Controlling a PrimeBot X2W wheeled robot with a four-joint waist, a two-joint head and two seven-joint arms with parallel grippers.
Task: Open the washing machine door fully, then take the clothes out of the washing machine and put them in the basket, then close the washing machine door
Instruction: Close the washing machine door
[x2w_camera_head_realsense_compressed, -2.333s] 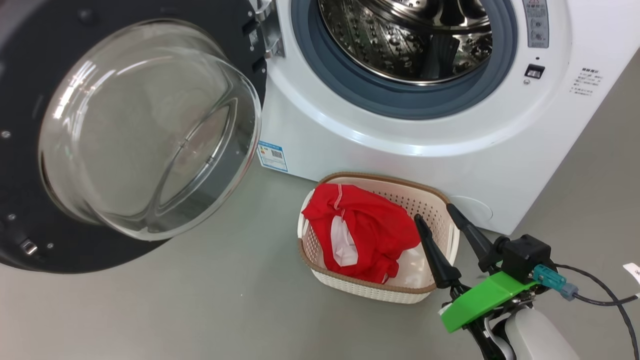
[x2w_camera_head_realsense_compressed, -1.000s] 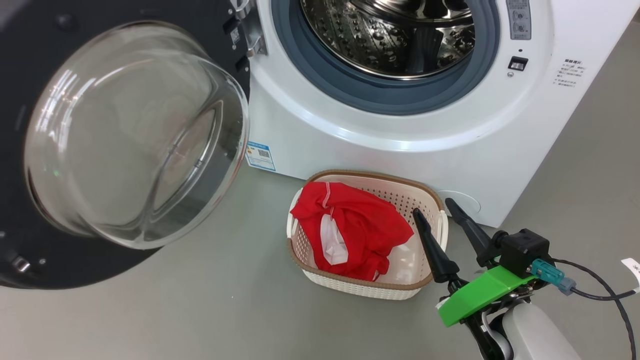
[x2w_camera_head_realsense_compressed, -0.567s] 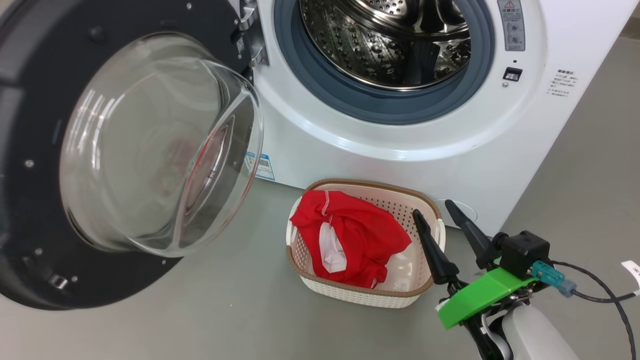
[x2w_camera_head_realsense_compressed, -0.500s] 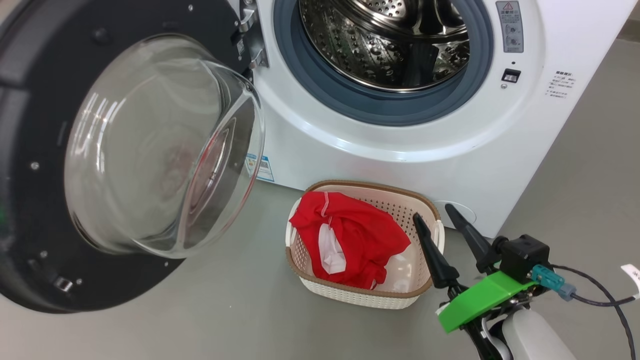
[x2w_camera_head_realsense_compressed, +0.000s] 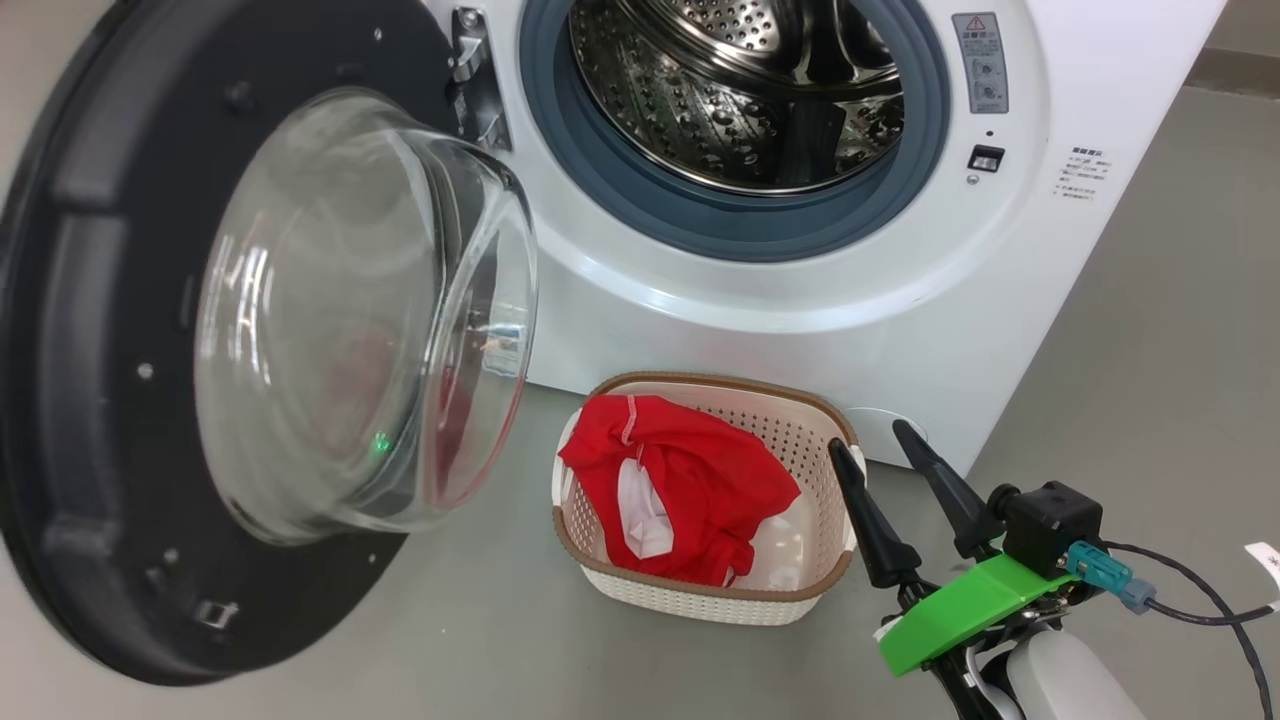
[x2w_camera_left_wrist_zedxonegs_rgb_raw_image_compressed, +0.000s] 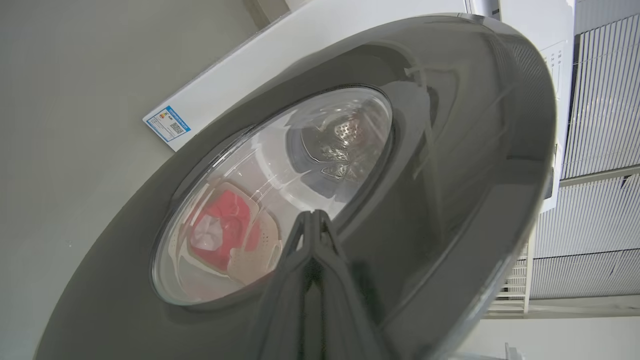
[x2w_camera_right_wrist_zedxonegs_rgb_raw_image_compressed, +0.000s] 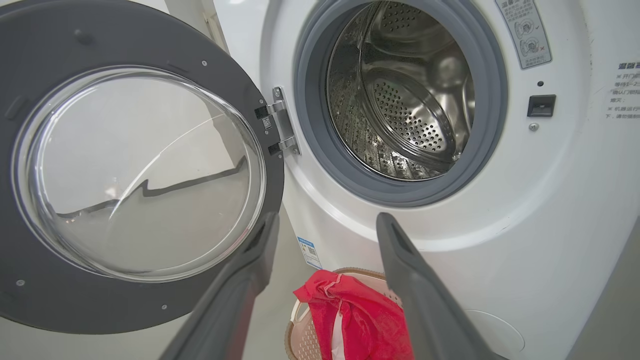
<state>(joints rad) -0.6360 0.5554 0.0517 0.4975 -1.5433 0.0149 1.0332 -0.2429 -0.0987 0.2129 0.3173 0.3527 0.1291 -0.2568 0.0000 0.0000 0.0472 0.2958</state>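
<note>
Grey floor (x2w_camera_head_realsense_compressed: 1150, 300); ribbed wall panels (x2w_camera_left_wrist_zedxonegs_rgb_raw_image_compressed: 600, 100); white tag (x2w_camera_head_realsense_compressed: 1266, 556).

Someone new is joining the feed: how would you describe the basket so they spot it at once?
Find the big white washing machine with its black round door swung open to the left. On the grey floor just in front of it, below the drum opening, sits the basket. It is small, cream, perforated plastic with a brown rim, and red clothes lie inside.

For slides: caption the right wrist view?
Open right hand faces the empty drum; red clothes in basket below.
</note>
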